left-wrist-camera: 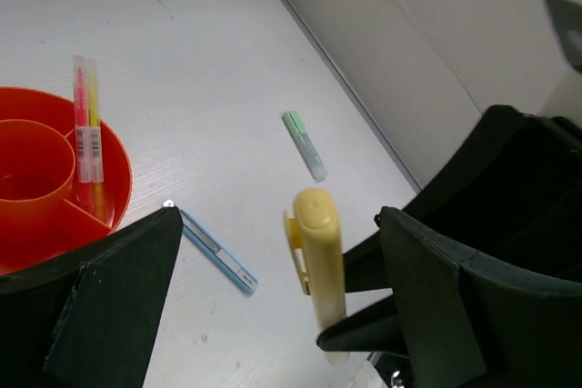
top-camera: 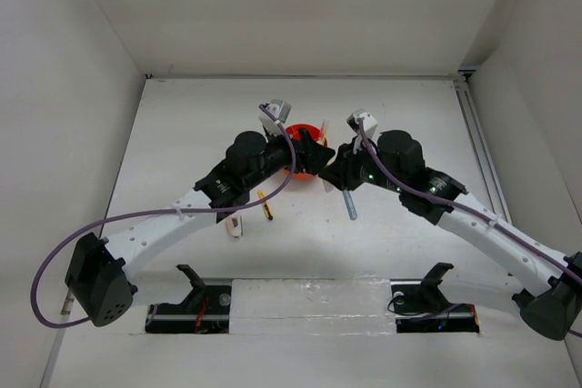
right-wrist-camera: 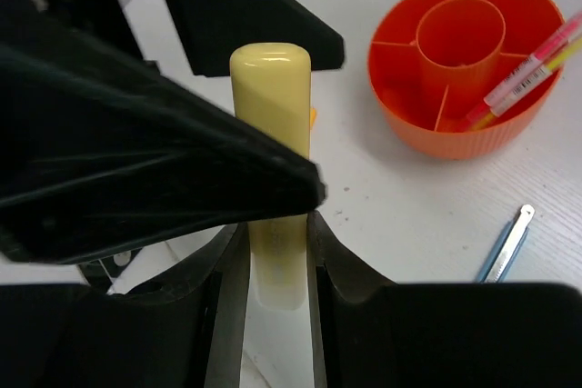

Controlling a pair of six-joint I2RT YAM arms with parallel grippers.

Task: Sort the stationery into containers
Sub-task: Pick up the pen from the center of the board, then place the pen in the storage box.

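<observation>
My right gripper (right-wrist-camera: 276, 229) is shut on the lower end of a yellow marker (right-wrist-camera: 270, 106) and holds it upright above the table. My left gripper (left-wrist-camera: 282, 306) is open, its jaws wide on either side of that marker (left-wrist-camera: 318, 256) without touching it. In the top view both grippers, left (top-camera: 314, 154) and right (top-camera: 335, 166), meet just in front of the orange tub (top-camera: 300, 129). The tub (right-wrist-camera: 455, 134) holds a pink and a yellow pen (right-wrist-camera: 527, 74) in an outer compartment.
A grey-blue pen (left-wrist-camera: 216, 252) and a pale green marker (left-wrist-camera: 305, 144) lie on the table beside the tub (left-wrist-camera: 120, 174). An orange-black pen (top-camera: 265, 205) and a pink-white eraser (top-camera: 235, 225) lie under the left arm. White walls enclose the table.
</observation>
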